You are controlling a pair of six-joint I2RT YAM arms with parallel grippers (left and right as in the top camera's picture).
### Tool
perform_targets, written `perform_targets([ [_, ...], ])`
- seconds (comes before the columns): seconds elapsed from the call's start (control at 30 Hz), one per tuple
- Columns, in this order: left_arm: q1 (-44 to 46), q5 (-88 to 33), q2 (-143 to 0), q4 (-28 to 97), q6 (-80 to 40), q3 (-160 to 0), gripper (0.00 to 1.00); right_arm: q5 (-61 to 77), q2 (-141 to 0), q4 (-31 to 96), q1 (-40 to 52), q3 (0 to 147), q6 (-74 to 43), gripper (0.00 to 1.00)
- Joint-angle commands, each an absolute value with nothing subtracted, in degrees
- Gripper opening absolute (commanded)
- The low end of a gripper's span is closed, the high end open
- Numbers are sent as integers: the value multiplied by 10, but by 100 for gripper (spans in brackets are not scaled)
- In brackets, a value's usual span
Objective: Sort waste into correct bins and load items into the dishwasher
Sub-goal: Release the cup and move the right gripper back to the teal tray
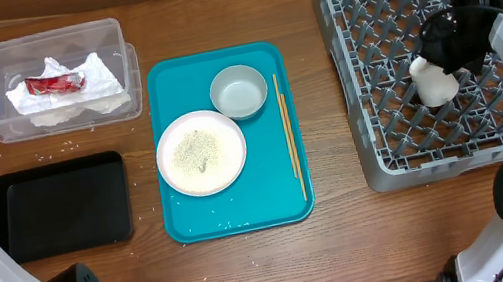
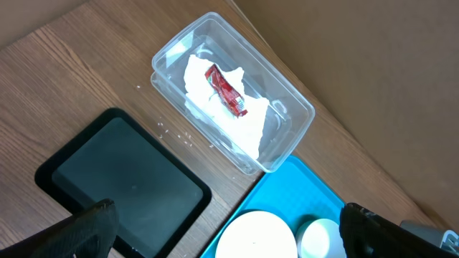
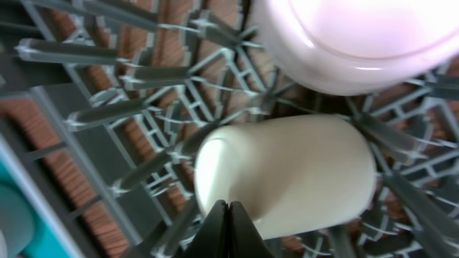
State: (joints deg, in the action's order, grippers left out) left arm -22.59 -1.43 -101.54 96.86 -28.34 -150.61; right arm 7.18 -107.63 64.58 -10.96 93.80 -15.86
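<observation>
Right gripper, clenched on nothing, hangs above the cup lying in the dish rack by the desk's right edge. Loading appears underway; the next move likely calls for shifting right within the rack.

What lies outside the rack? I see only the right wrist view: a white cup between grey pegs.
Observer: A teal rectangular plastic tray carries a round white plate with rice grains, a small round white bowl and thin wooden chopsticks.
Operator: Where is the waste?
Observer: A crumpled white paper napkin and a small red wrapper lie inside the clear rectangular plastic tub.
Operator: And the left end effector?
Observer: The left end effector is open and holds nothing.
</observation>
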Motion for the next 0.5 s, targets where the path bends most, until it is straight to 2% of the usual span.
perform_targets([
  [0.0, -225, -11, -1007, 968, -287, -1505, 100, 39, -1075, 641, -113, 929, -172, 4],
  [0.13, -225, -11, -1007, 968, -287, -1505, 100, 27, -1075, 644, -113, 929, -172, 4],
  [0.33, -225, -11, -1007, 968, -287, -1505, 100, -115, -1075, 710, -114, 932, -230, 4],
  [0.47, -225, -11, -1007, 968, -287, -1505, 100, -135, -1074, 759, -113, 950, -241, 4],
])
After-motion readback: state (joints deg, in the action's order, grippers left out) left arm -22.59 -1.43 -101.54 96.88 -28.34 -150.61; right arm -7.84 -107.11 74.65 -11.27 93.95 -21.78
